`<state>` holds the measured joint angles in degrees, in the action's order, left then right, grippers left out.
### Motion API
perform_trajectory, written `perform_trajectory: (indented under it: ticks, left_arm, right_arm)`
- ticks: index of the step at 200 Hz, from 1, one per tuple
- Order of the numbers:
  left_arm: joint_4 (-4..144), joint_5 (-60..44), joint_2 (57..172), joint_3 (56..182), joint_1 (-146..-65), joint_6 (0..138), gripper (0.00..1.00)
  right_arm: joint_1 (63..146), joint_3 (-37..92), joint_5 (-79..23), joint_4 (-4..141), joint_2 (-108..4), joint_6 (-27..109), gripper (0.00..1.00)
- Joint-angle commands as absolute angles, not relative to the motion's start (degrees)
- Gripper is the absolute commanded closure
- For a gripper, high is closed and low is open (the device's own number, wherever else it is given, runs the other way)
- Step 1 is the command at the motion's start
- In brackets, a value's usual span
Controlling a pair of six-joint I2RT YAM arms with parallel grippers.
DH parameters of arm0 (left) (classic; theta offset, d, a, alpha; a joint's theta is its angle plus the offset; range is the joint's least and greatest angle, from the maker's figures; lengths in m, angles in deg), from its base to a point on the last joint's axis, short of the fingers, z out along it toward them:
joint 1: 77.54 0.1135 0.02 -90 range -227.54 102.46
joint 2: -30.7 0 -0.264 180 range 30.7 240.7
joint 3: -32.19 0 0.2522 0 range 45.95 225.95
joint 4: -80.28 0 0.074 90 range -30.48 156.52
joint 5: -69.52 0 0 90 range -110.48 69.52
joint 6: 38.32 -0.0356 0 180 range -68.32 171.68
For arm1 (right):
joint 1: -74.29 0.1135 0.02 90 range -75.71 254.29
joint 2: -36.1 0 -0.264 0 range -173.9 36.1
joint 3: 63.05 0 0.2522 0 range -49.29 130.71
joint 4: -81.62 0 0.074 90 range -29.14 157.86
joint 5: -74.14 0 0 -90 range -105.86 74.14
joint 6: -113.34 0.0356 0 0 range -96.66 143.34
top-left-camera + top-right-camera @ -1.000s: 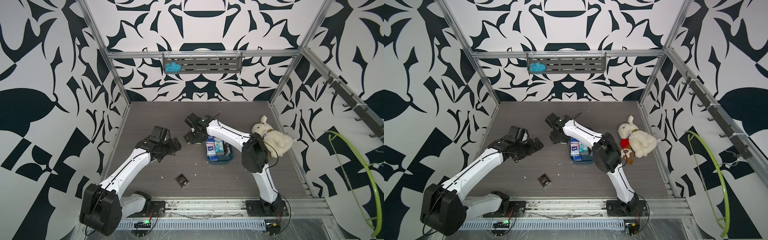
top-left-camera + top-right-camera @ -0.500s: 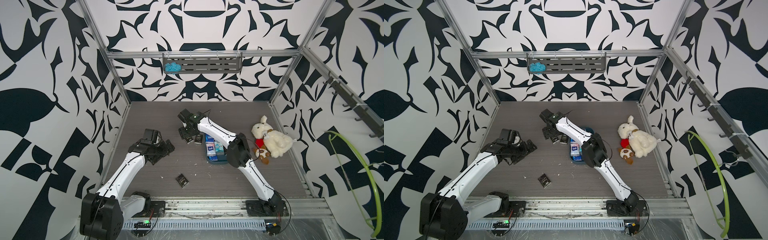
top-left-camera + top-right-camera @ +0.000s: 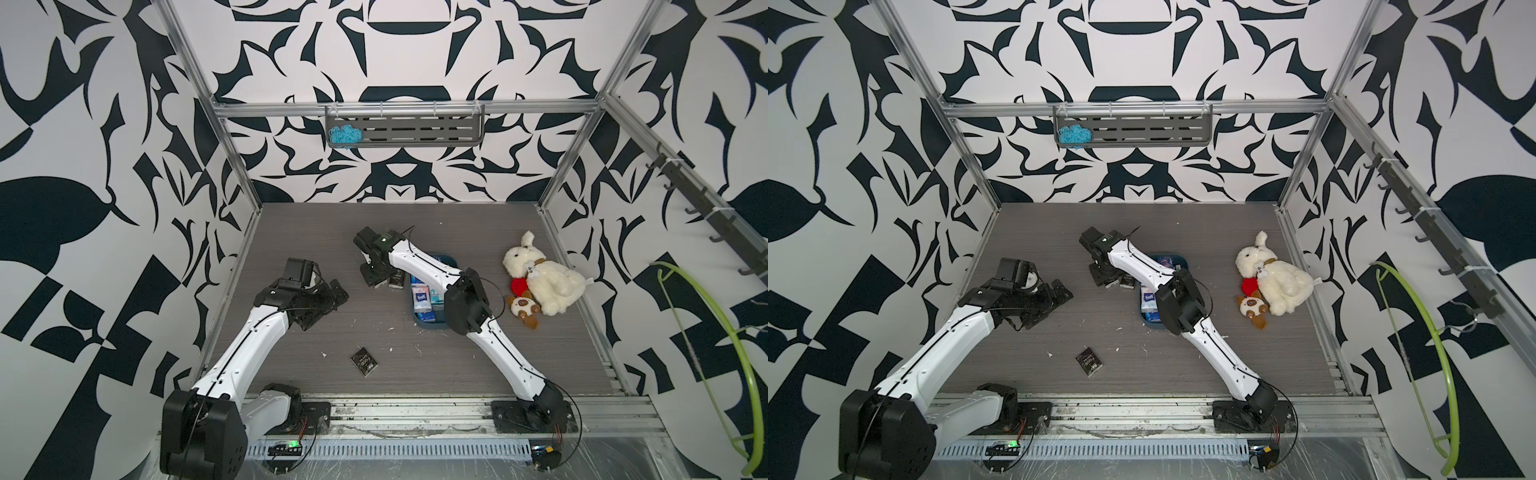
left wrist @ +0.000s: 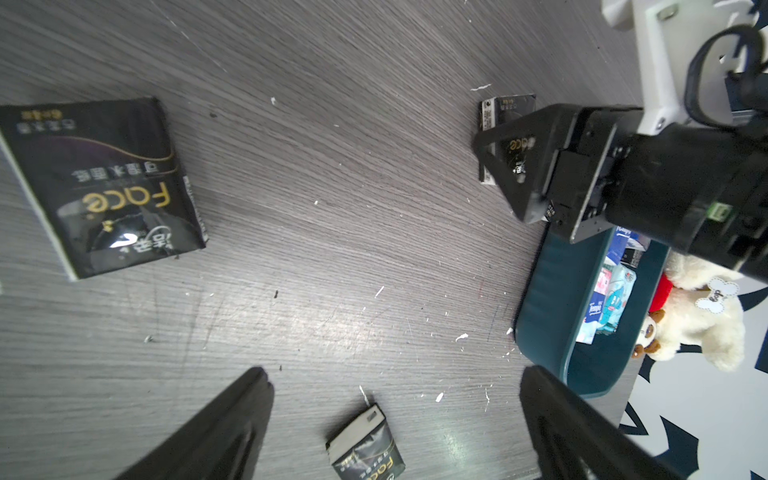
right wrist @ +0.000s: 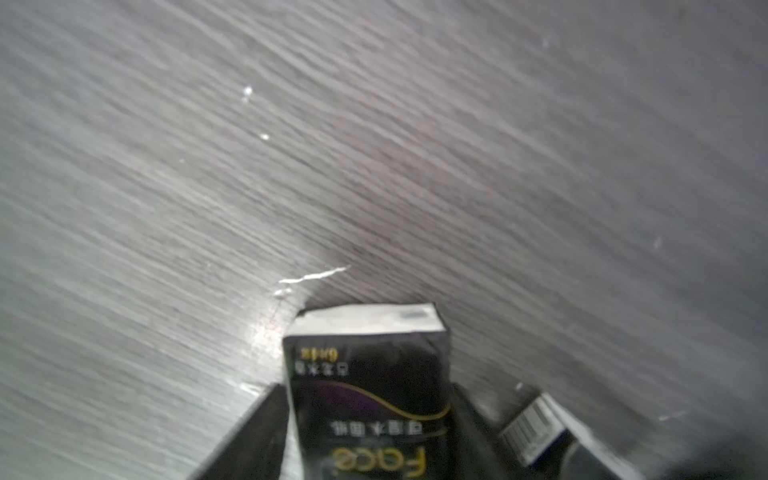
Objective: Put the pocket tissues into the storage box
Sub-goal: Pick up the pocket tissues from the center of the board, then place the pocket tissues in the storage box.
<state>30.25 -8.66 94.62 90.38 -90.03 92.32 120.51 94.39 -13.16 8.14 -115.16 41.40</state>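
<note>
At the left of the table (image 3: pixel 457 228), the left gripper (image 3: pixel 336 292) hung with its fingers (image 4: pixel 249 395) spread wide and held nothing. In the lower centre, a loose black packet (image 3: pixel 364 361) lay flat. At the centre, the right gripper (image 3: pixel 379 281) was closing on a second black packet (image 5: pixel 368 395), which was mostly hidden under it in both top views. To its right, the storage box (image 3: pixel 432 327) held coloured pocket tissues (image 3: pixel 420 299) and was half covered by the right arm. A second before, the left gripper stood farther right.
</note>
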Motion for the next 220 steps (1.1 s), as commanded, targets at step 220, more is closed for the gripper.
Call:
perform_trajectory:
  ticks: [220]
  left_arm:
    - [35.0, -6.9, 108.6, 96.9, -101.5, 96.7, 0.05]
  right_arm:
    - [120.4, 28.7, 1.2, 22.4, -55.7, 57.9, 0.61]
